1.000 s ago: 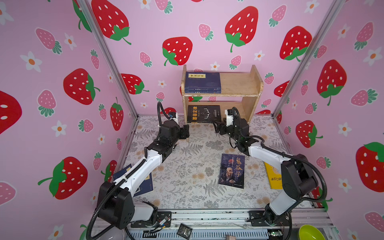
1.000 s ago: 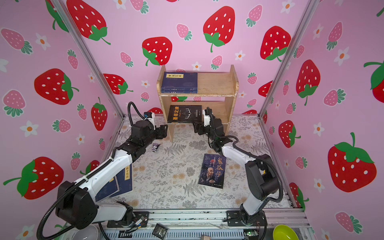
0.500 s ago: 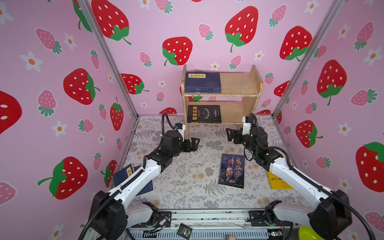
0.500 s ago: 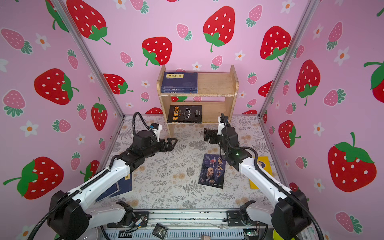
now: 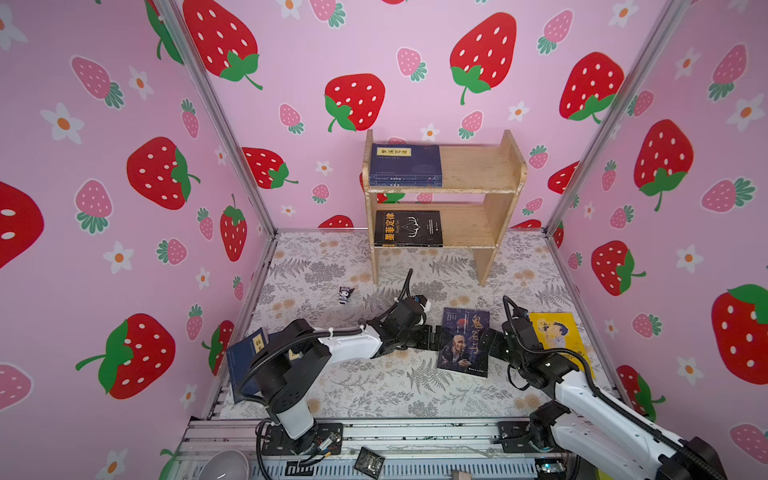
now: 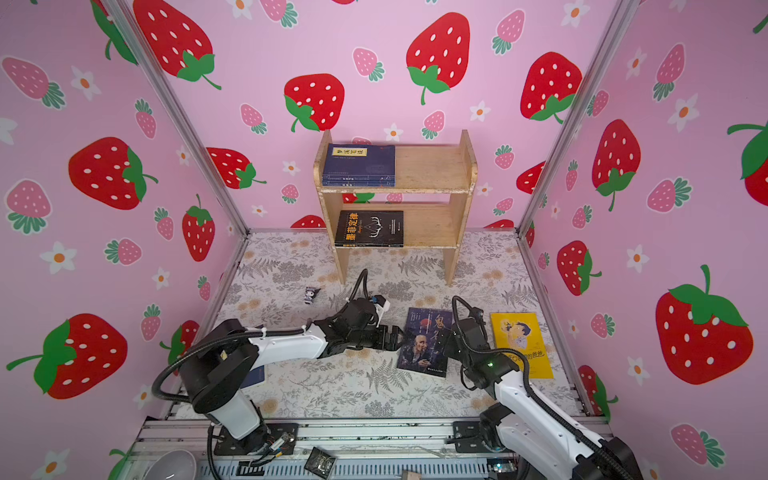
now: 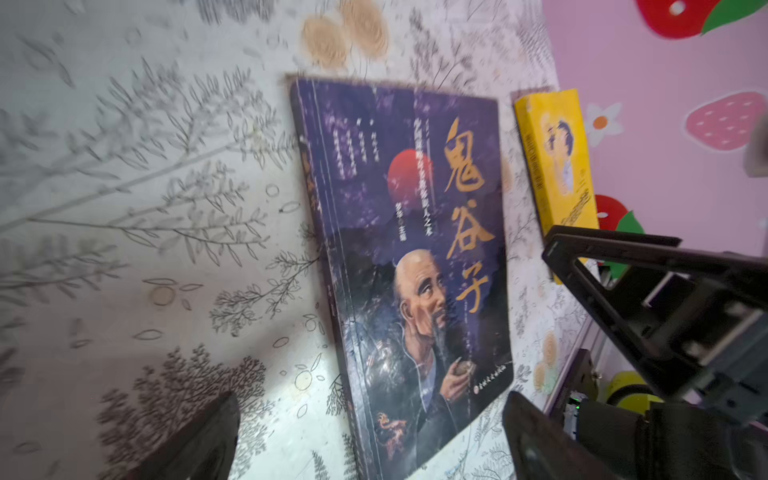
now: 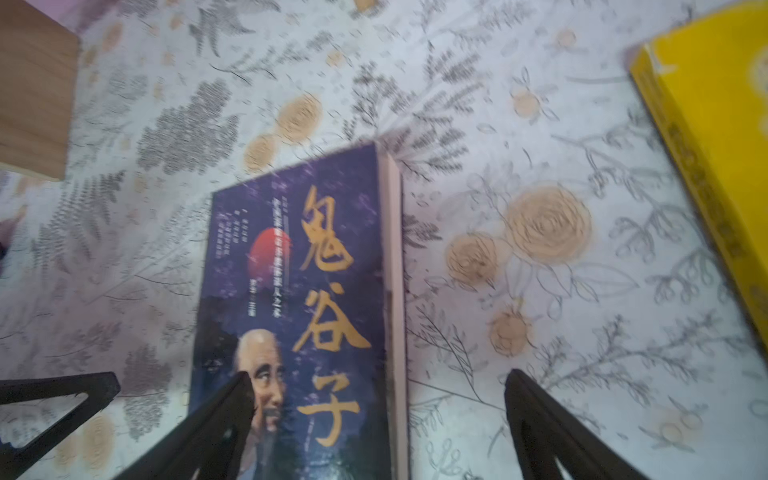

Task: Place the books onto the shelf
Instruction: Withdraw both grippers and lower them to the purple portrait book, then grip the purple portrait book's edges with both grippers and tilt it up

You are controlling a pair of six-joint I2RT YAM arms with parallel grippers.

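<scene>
We find the shelf [image 5: 478,166] at 12 o'clock on the floral mat [image 5: 374,386], against the back wall. A navy book [image 5: 405,164] lies flat at the 9 o'clock end of the upper tier. It may be a stack, but we cannot separate the volumes. A black book [image 5: 409,228] lies flat at the same end of the lower tier.

Four books lie on the mat. The old-man book [image 5: 463,343] lies face up toward 4 o'clock of centre. The left gripper [image 5: 435,337] sits at its 9 o'clock edge and the right gripper [image 5: 493,345] at its 3 o'clock edge. Both have their jaws spread wide and hold nothing.

Neither touches the book. In the right wrist view one finger [image 8: 232,399] overlaps the cover.

The yellow book [image 5: 555,332] lies further toward 3 o'clock, its near corner hidden under the right arm. Two more navy books [image 5: 243,361] at 8 o'clock are largely hidden behind the left arm. A figurine [image 5: 345,294] stands at 10 o'clock, too small to detail.
</scene>
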